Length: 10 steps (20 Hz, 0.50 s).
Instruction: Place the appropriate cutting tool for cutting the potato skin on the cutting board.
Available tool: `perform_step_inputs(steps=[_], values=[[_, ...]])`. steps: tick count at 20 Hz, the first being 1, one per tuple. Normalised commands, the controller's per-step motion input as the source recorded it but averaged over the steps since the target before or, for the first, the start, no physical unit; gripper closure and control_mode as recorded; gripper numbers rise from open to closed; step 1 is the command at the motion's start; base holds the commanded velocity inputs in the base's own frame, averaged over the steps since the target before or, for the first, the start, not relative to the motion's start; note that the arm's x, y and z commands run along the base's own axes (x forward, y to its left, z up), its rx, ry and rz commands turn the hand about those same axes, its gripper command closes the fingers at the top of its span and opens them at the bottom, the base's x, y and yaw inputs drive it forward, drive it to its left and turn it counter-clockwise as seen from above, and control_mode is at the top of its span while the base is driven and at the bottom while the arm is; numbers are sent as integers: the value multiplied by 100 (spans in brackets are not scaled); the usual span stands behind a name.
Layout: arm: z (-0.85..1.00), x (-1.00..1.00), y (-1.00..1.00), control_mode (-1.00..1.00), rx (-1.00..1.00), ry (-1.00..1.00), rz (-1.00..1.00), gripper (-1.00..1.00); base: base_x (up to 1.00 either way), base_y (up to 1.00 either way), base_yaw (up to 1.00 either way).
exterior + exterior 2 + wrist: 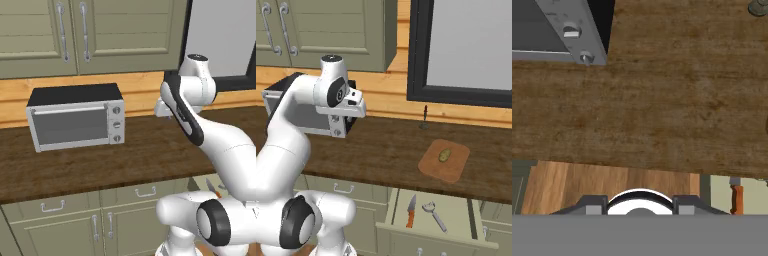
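Observation:
The cutting tool (435,215), a slim grey peeler with a forked head, lies in the open drawer (456,210) under the counter, next to an orange-handled knife (411,210). The knife's orange handle (737,198) also shows in the hand view. The cutting board (453,167) rests on the dark wooden counter above the drawer, with the potato (444,155) on it. My gripper (348,111) hangs high over the counter, left of the board and in front of the toaster oven. In the hand view the gripper (640,206) points down at the counter's front edge, open, nothing between its fingertips (594,205).
A silver toaster oven (75,122) stands on the counter at the back left. A small dark upright object (424,120) stands near the wall behind the board. Cabinets hang above, and a dark-framed window (466,50) is at the right.

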Motion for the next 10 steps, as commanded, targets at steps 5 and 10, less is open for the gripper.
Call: perform_step_inputs(steps=[5, 10], values=[[-2, -62, 0, -100, 0, -13, 0, -100, 0, 0, 0], [-30, -40, -77, -100, 10, -1, -2, -100, 0, 0, 0]])
